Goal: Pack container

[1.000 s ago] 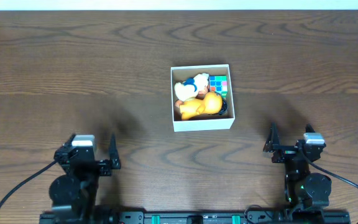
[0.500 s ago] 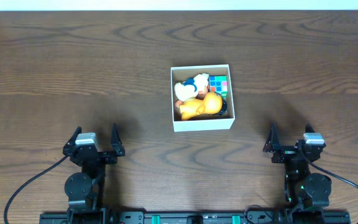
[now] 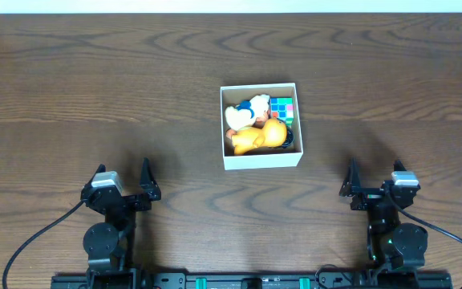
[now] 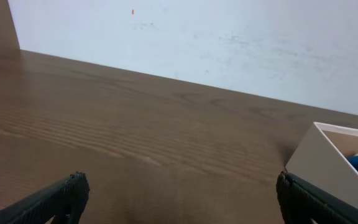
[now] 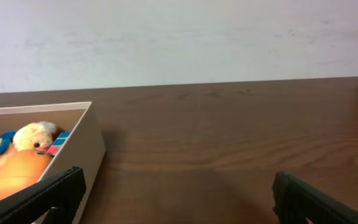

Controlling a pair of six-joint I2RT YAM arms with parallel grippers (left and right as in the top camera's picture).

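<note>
The container, a square white box, stands mid-table. It holds an orange toy, a white and blue plush and a colourful cube. My left gripper is open and empty near the front left edge, far from the box. My right gripper is open and empty near the front right. In the left wrist view the left gripper faces bare wood, with the container's wall at the right. In the right wrist view the right gripper has the container and the orange toy at its left.
Dark wooden table all around the box. A pale wall runs behind the table's far edge. Cables trail from both wrists at the front edge.
The left arm has drawn in and straightened over its base, its gripper now pointing forward. The right arm and the box have not moved.
</note>
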